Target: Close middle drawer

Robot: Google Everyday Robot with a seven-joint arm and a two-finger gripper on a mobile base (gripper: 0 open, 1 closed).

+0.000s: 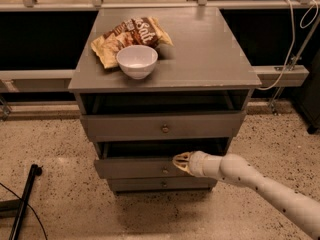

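Note:
The grey cabinet (200, 59) has three drawers. The middle drawer (135, 168), with a small round knob (165, 170), stands about half open, with a dark gap above its front. My gripper (180, 162) is on the end of the white arm (250, 181) that comes in from the lower right. It is shut and empty, and its tip presses against the upper edge of the middle drawer's front, just right of the knob. The top drawer (125, 126) looks shut. The lowest drawer (150, 185) looks pushed in.
A white bowl (137, 60) and a chip bag (131, 38) lie on the cabinet top. A black pole (22, 204) lies on the speckled floor at left. A cable (290, 59) and rails run behind the cabinet at right.

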